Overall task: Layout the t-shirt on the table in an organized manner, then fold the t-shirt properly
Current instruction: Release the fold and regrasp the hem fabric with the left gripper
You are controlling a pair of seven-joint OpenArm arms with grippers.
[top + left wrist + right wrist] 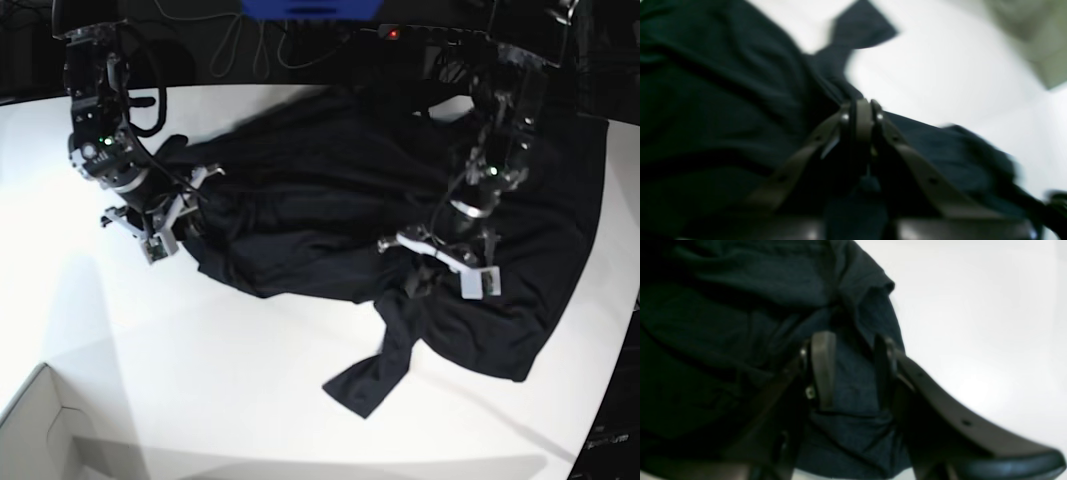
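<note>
The black t-shirt (pixel 320 200) lies crumpled across the back of the white table (pixel 200 350), with one sleeve (pixel 360 385) trailing toward the front. My left gripper (pixel 860 111) is shut, and the folds of the t-shirt (pixel 723 83) bunch up at its tips. In the base view this left gripper (pixel 408 272) is on the shirt's middle right. My right gripper (pixel 853 366) is open, and the t-shirt (pixel 740 290) lies flat between its fingers (pixel 821 366). In the base view that right gripper (pixel 188 215) sits at the shirt's left edge.
A pale cardboard box corner (pixel 40 430) stands at the front left. The shirt's right side reaches the table's curved edge (pixel 615 390). Cables and a blue object (pixel 310 8) lie beyond the back edge. A blurred greyish shape (pixel 1033 33) shows in the left wrist view.
</note>
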